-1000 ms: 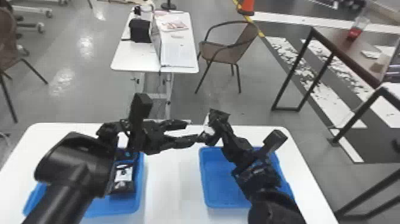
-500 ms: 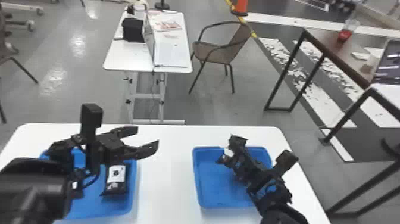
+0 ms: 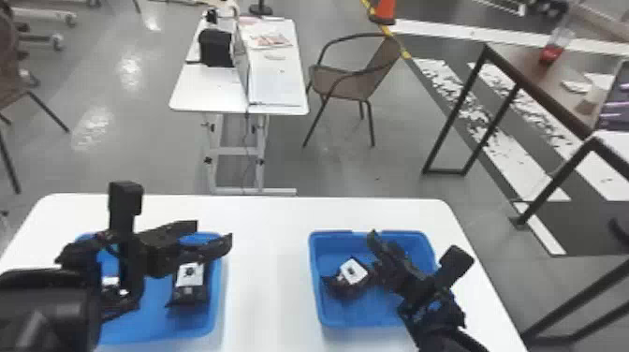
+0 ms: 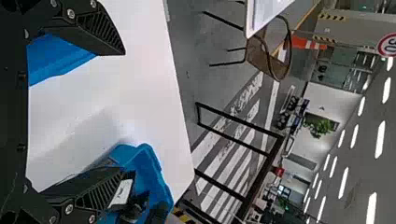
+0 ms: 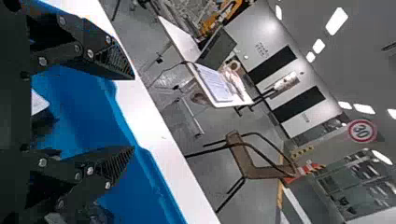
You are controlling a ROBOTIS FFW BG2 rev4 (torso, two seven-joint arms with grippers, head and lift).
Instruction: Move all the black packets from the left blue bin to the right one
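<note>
My left gripper (image 3: 213, 238) stands open above the back right part of the left blue bin (image 3: 216, 299); its parted fingers show in the left wrist view, the gripper (image 4: 125, 113) holding nothing. Beneath it lies a black packet with a white label (image 3: 188, 282). Another packet (image 3: 111, 286) is partly hidden behind the left arm. In the right blue bin (image 3: 323, 309) a black packet (image 3: 351, 274) rests at the left side. Beside that packet is my right gripper (image 3: 373, 255), over the bin; in the right wrist view the gripper (image 5: 133, 113) is open, nothing between its fingertips.
Both bins stand on a white table (image 3: 266, 281), with a strip of tabletop between them. Beyond its far edge are a second white table (image 3: 210, 93), a chair (image 3: 346, 84) and a dark-framed table (image 3: 538, 79).
My left gripper has moved left from the middle of the table to over the left bin. The right gripper has opened, and the packet at it has come down into the right bin.
</note>
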